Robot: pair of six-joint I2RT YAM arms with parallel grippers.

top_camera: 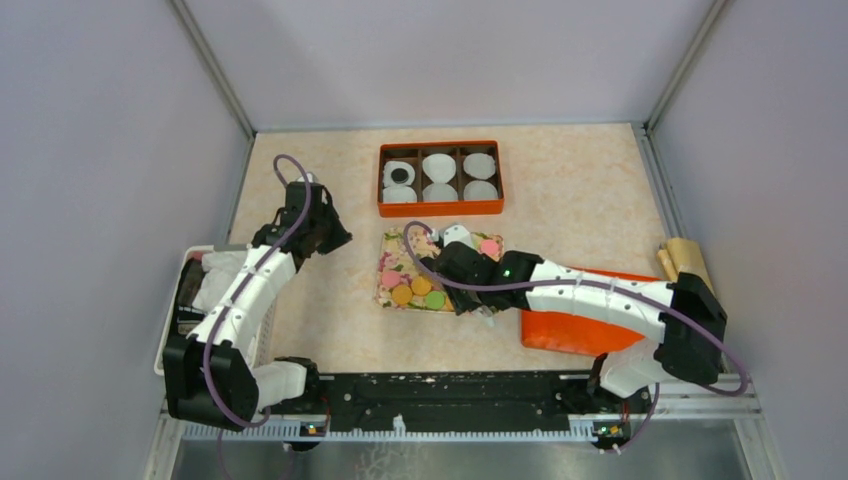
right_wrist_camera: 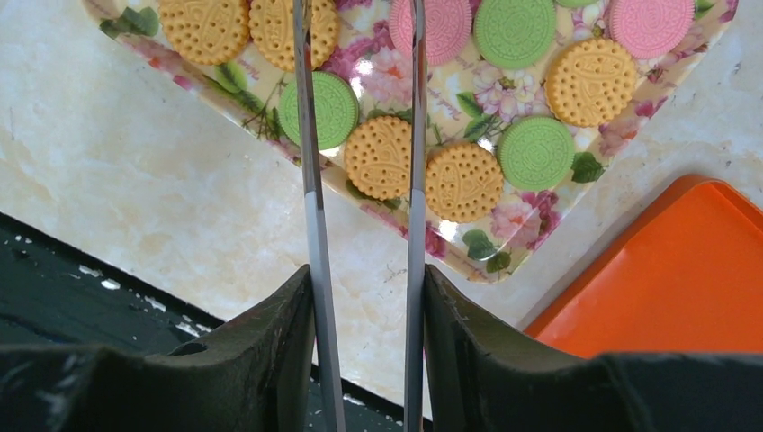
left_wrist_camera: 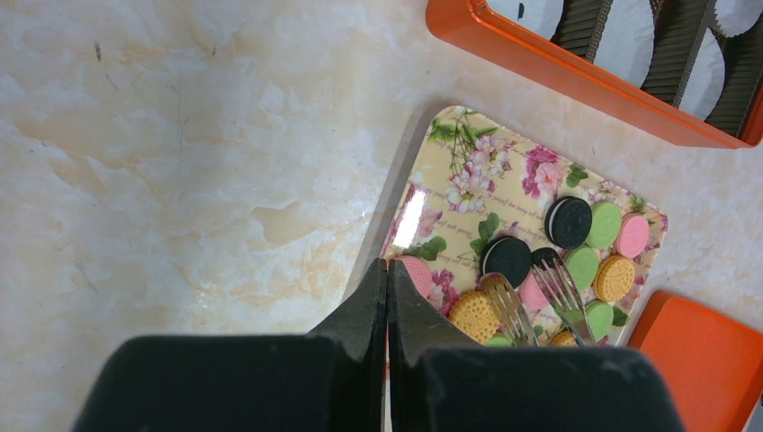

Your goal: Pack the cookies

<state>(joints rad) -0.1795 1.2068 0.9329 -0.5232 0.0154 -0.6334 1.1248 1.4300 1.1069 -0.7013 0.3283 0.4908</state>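
Right wrist: picking step. My right gripper [right_wrist_camera: 364,279] clamps tongs [right_wrist_camera: 310,180] over cookies [right_wrist_camera: 380,157] on the tray [right_wrist_camera: 468,250]; left gripper [left_wrist_camera: 387,288] pinched together, empty. Next I'd squeeze one cookie.

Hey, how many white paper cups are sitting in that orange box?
6 paper cups, none seemingly hidden: three in the far row and three in the near row of the orange box. The far left one holds a black cookie.

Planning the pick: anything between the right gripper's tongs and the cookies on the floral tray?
Nothing visible. The tongs in the right gripper hang open directly over the cookies on the floral tray; the left gripper sits shut beside the tray.
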